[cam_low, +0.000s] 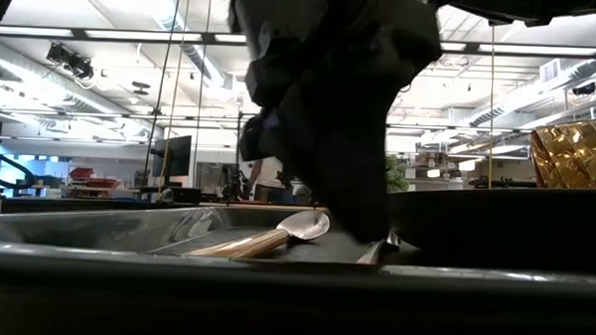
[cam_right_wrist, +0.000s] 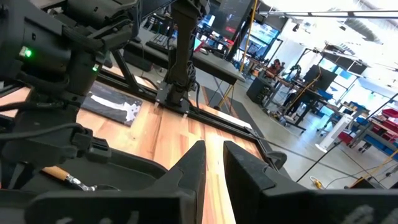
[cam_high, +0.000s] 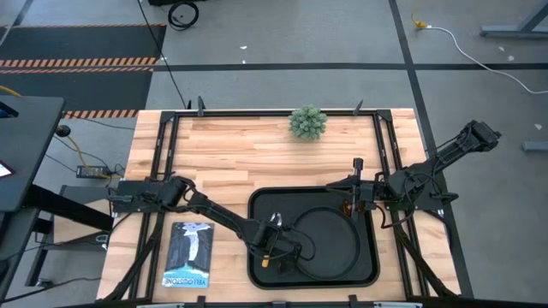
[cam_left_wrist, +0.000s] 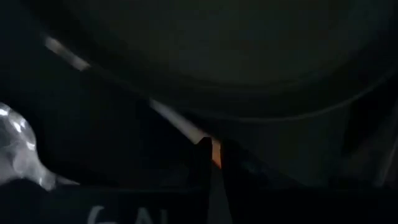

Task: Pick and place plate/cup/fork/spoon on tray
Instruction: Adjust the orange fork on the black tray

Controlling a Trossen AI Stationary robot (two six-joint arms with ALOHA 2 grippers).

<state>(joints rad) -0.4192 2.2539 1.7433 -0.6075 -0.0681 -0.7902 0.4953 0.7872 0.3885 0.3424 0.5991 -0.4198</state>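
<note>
Inside the glossy black tray point(cam_high: 257, 205), left pincer point(cam_high: 272, 253) nips the fork's point(cam_left_wrist: 214, 151) slim red-orange handle.
</note>
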